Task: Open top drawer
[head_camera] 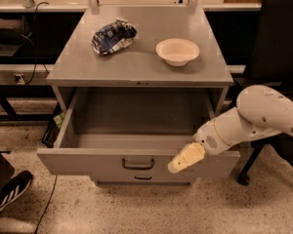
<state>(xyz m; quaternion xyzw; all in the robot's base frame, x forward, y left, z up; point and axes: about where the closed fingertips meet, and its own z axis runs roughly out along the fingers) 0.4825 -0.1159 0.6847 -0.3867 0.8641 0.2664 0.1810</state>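
Observation:
The top drawer [88,162] of the grey three-drawer cabinet stands pulled far out, showing an empty inside. Its dark bar handle [137,164] sits at the centre of the front panel. My gripper [185,158], with pale yellow fingers, lies against the drawer's front panel to the right of the handle, not on it. The white arm reaches in from the right. Only the handle [142,178] of a lower drawer shows under the open one.
A crumpled blue-and-white bag [113,36] and a white bowl [177,50] rest on the cabinet top [136,67]. A black office chair [278,57] stands at the right behind my arm. A person's shoe [7,194] is at the lower left. Cables hang at the left.

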